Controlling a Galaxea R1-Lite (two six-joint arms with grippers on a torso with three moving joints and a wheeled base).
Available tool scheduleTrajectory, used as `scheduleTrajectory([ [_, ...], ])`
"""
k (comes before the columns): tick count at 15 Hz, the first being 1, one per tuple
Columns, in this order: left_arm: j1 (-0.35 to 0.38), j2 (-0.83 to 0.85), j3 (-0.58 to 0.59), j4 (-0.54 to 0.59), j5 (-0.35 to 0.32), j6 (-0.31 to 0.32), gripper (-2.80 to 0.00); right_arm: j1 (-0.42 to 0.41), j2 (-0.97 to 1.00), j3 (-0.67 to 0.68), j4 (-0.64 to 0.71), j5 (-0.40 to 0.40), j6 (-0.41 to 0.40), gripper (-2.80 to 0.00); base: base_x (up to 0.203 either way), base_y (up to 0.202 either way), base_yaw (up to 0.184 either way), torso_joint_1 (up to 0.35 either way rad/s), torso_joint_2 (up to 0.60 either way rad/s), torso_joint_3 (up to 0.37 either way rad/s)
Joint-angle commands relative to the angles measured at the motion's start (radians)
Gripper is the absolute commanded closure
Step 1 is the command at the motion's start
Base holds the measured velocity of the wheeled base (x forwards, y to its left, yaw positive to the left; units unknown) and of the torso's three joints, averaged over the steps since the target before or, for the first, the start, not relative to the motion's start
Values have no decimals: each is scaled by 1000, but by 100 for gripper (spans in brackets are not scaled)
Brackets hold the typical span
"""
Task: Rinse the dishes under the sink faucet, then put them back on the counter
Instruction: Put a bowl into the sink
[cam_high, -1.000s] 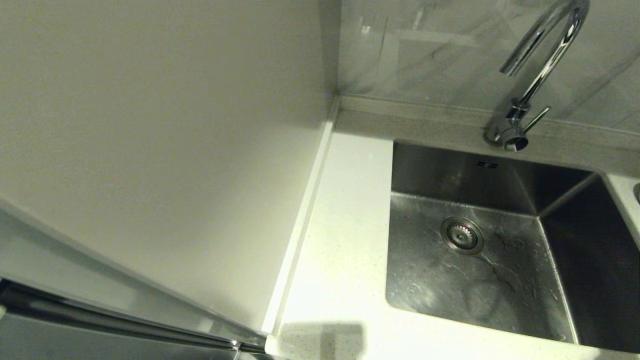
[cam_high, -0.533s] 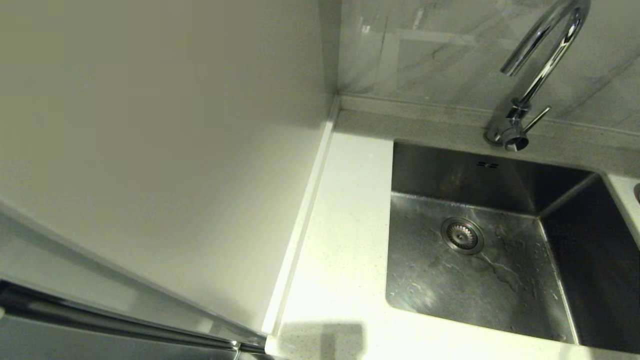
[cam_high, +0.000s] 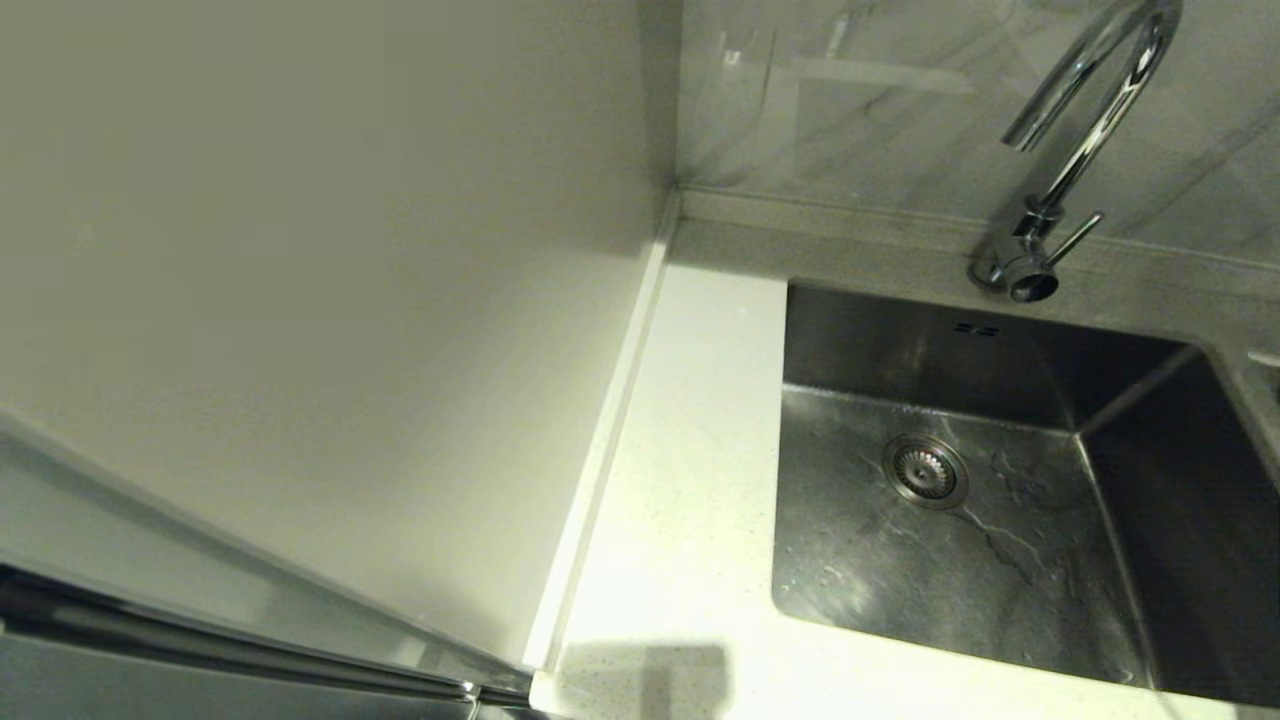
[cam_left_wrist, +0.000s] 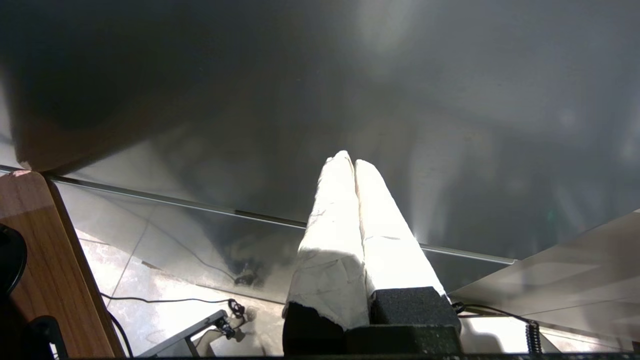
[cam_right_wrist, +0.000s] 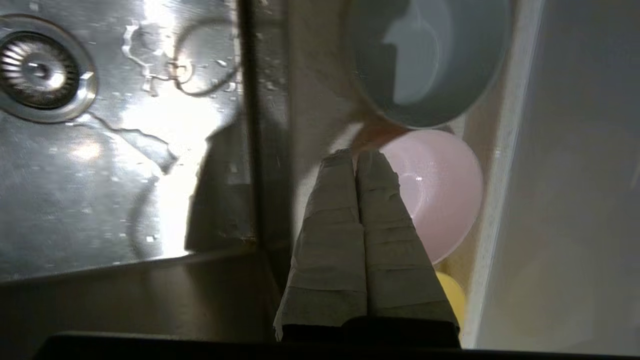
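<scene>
The steel sink (cam_high: 950, 560) holds no dish; its floor is wet around the drain (cam_high: 924, 470). The chrome faucet (cam_high: 1085, 130) arches over the back rim with no water running. In the right wrist view the pale blue bowl (cam_right_wrist: 425, 60), pink bowl (cam_right_wrist: 440, 195) and yellow bowl (cam_right_wrist: 452, 295) sit in a row on the counter strip (cam_right_wrist: 315, 100) beside the basin (cam_right_wrist: 100, 200). My right gripper (cam_right_wrist: 356, 155) hovers shut and empty by the pink bowl's rim, partly covering the yellow one. My left gripper (cam_left_wrist: 348, 161) is shut and parked low before a cabinet front.
White counter (cam_high: 690, 480) runs left of the sink, bounded by a raised edge strip (cam_high: 610, 440) and a tall beige panel (cam_high: 300, 250). Grey marbled tiles (cam_high: 880, 100) stand behind the faucet. Cables (cam_left_wrist: 165, 300) lie on the floor below the left gripper.
A shadow has come over the counter strip at the right edge of the head view. Sink, faucet and left counter look the same.
</scene>
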Motion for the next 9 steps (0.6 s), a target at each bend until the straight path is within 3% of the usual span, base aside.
scheduleTrajectory([
  [1, 0, 0, 3, 0, 0, 0, 0, -48, 48, 0, -39, 23, -45, 0, 0, 0, 0, 0, 0, 0],
  [9, 0, 0, 3, 0, 0, 0, 0, -74, 72, -2, -83, 97, -68, 0, 0, 0, 0, 0, 0, 0],
])
